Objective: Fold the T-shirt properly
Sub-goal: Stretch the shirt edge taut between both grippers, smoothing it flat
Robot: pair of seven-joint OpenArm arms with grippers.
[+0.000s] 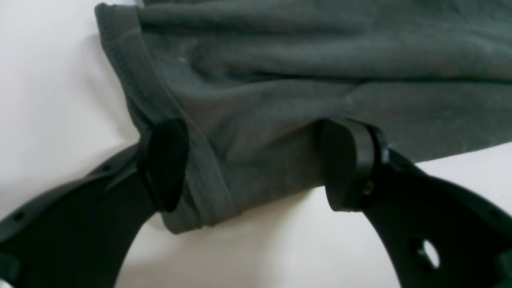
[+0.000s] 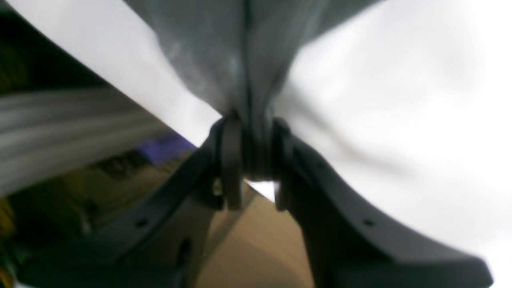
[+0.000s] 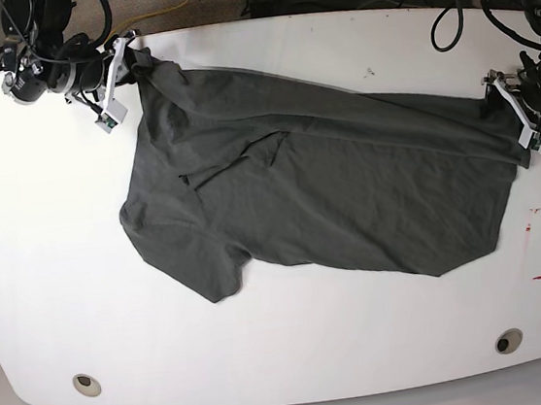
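**While one corner is pinched, the other is already let go**

While the T-shirt [image 3: 328, 196] is lying spread and wrinkled across the middle of the white bench [image 3: 55, 286], both arms are working at its far edge, one at each end. The cloth is reaching from the far left corner of the bench in the base view over to the right side, with a sleeve pointing toward the near edge. A fold is showing in a long band along the far side, so the step in hand looks like laying down that fold and letting go of its two ends.

The right claw [image 2: 250, 160] is sitting at the far left corner in the base view, its fingers together and clamped on a bunched ridge of the shirt, which is fanning out above it. The wrist view is blurred, so how deep the bite is cannot be told.

The left claw [image 1: 256, 164] is standing apart, its two pads straddling a hemmed corner of the shirt that is lying flat on the bench between them. One pad [image 1: 164, 164] is touching the ribbed hem; the other is resting at the cloth's edge.

The next move is probably calling for the right claw to open, so both arms can draw back and leave the cloth lying.
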